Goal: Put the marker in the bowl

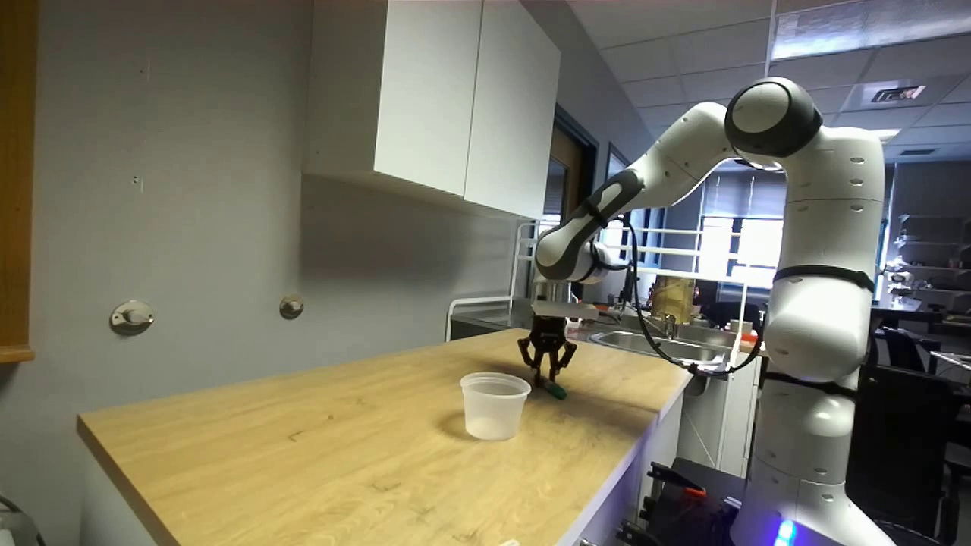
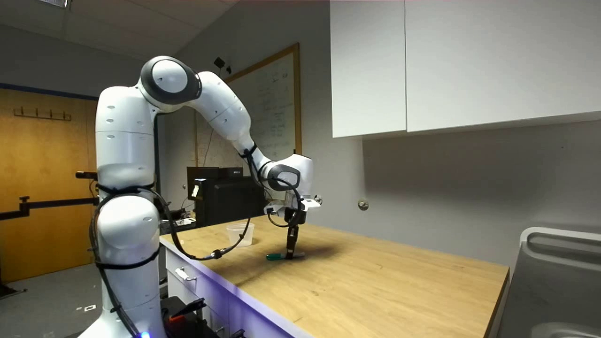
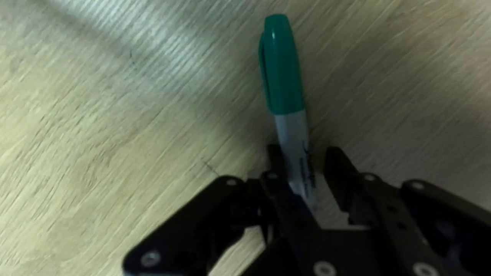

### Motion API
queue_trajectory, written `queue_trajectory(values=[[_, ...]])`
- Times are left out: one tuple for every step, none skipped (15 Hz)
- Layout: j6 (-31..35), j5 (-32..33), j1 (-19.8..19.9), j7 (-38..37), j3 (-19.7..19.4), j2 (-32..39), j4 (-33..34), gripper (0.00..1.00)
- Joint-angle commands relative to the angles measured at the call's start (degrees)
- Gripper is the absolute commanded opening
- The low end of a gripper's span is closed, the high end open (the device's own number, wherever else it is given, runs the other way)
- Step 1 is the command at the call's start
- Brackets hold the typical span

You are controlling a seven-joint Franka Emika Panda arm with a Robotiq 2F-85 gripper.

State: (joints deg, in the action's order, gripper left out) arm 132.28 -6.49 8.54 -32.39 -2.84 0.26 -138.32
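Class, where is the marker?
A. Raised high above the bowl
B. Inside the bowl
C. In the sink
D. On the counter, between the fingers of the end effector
D, as the wrist view shows the marker between the fingers of the end effector, and both exterior views show it on the counter, apart from the bowl.

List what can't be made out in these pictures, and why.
White end of the marker, wrist view: blurred, partly covered by the gripper.
Lettering on it, wrist view: too blurred to read.
Part of the bowl, in an exterior view: behind the cable.
Writing on the whiteboard, in an exterior view: too small.
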Motion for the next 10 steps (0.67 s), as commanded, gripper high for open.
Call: queue_trajectory(values=[[-2.3,0.6,-1.9,-3.8,-0.4,-1.7,1.0,0.08],[-2.5,0.6,-2.4,-4.4,-0.1,-2.6,0.7,0.06],[-2.6,1.1,-3.1,-5.4,0.3,-4.1,0.2,0.08],[-2.6,1.2,-3.8,-5.9,0.9,-5.7,-0.3,0.10],[-2.6,1.4,-4.7,-6.8,1.7,-7.8,-0.9,0.10],[-2.6,1.4,-5.5,-7.3,2.4,-9.5,-1.3,0.10],[-2.6,1.2,-6.4,-7.9,3.5,-11.4,-1.5,0.10],[-2.6,1.3,-7.2,-8.5,4.6,-13.3,-1.7,0.10],[-2.5,1.3,-8.0,-9.1,5.9,-14.9,-1.7,0.10],[-2.3,1.4,-8.7,-9.6,7.2,-16.4,-1.6,0.10]])
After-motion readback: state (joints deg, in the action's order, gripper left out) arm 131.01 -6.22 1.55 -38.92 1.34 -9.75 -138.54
